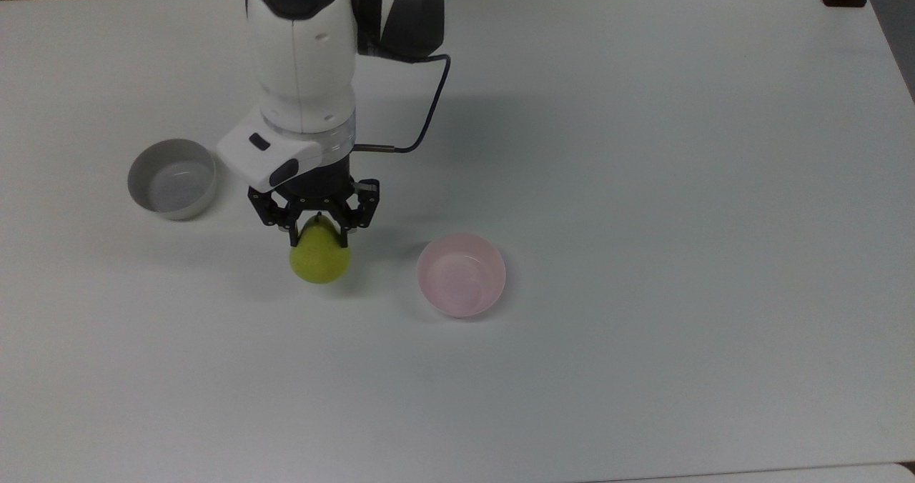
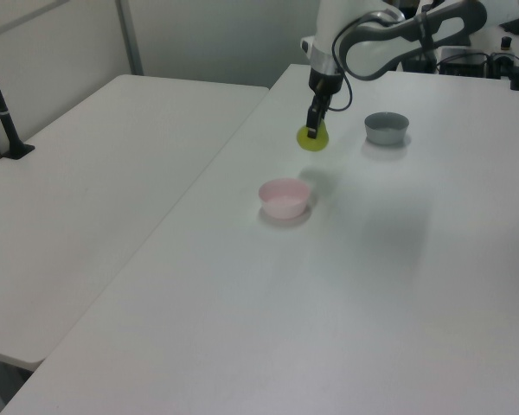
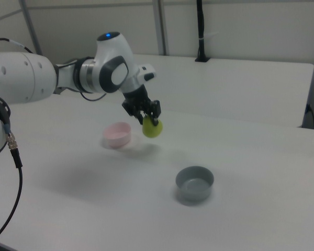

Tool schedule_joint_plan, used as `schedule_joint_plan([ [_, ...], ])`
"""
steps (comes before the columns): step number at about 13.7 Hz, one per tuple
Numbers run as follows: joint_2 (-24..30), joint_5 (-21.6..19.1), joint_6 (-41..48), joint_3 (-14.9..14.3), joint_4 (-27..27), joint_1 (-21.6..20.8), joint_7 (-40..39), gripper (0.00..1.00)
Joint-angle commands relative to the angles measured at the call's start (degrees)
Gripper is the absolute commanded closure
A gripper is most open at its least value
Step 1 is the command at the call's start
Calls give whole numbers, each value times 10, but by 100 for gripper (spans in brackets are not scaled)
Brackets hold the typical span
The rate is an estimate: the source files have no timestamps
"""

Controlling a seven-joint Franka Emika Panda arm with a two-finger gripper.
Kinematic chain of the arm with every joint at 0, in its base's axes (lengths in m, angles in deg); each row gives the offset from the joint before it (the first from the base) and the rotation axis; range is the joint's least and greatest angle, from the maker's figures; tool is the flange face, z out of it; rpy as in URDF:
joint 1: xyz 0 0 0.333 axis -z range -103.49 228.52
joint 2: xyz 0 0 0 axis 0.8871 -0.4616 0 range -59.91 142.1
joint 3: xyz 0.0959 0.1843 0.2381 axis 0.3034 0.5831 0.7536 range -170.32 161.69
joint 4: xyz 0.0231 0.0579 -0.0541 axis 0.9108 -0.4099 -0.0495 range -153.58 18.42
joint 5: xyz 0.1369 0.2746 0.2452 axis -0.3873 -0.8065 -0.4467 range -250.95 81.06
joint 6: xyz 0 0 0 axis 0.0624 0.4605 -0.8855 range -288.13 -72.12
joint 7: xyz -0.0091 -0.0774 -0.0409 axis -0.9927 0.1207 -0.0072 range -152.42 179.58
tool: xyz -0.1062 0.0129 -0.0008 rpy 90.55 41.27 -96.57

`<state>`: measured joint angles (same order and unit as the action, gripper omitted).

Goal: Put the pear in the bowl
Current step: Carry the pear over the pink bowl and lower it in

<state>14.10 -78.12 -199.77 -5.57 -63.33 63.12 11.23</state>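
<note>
While my two black fingers [image 1: 293,234] clamp its narrow top, the small yellow-green pear [image 1: 319,257] hangs from my gripper [image 1: 319,230] above the white table [image 1: 643,183], clear of the surface in the right view and the left view. On the top view's right, near the fruit but apart from it, sits the small round pale pink bowl [image 1: 462,274]. A grey-white bowl [image 1: 171,178] rests on the top view's left, beside my arm [image 1: 300,76].
</note>
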Motion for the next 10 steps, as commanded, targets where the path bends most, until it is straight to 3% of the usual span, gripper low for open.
schedule_joint_plan([
  [1,14,-2,18,-2,17,-49,46,72],
  [4,8,-1,18,-3,15,-97,56,71],
  [10,-10,-1,13,-2,11,-120,66,69],
])
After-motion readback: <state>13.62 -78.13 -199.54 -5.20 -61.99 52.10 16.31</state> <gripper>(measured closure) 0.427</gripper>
